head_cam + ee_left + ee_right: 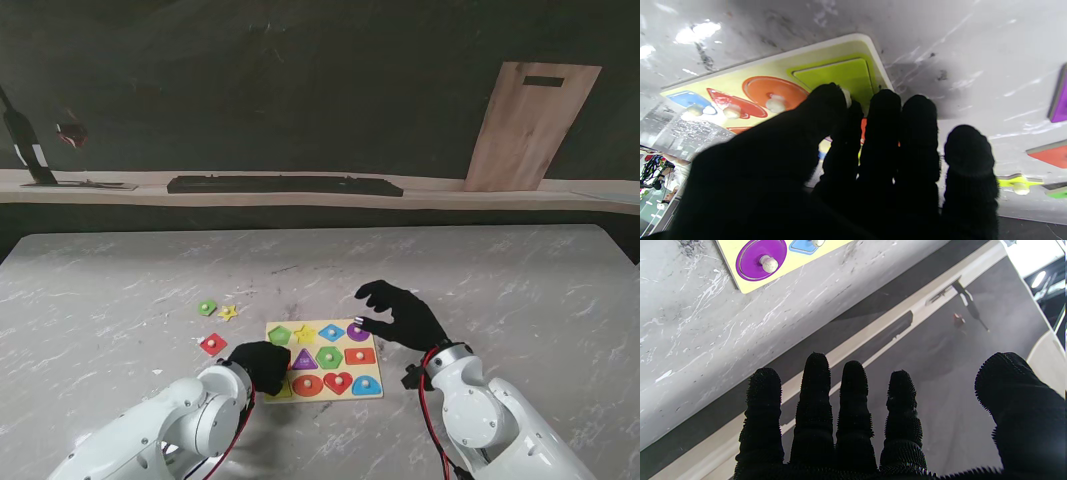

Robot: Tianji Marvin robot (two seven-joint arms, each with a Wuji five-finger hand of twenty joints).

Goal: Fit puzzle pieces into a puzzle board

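Observation:
The yellow puzzle board (319,325) lies on the marble table in front of me, most of its slots filled with coloured knobbed pieces. My left hand (262,365) covers the board's near left corner. In the left wrist view its thumb and forefinger close on the white knob of the lime square piece (840,73), which lies in its corner slot (873,43). My right hand (400,312) hovers open by the board's far right corner, fingers (816,400) spread and holding nothing, near the purple circle (357,331) (760,255).
Loose pieces lie left of the board: a green one (207,307), a yellow star (229,312) and a red square (213,344). A purple piece (1061,96) shows at the left wrist view's edge. A wooden board (530,125) and a black bar (285,185) stand on the far ledge.

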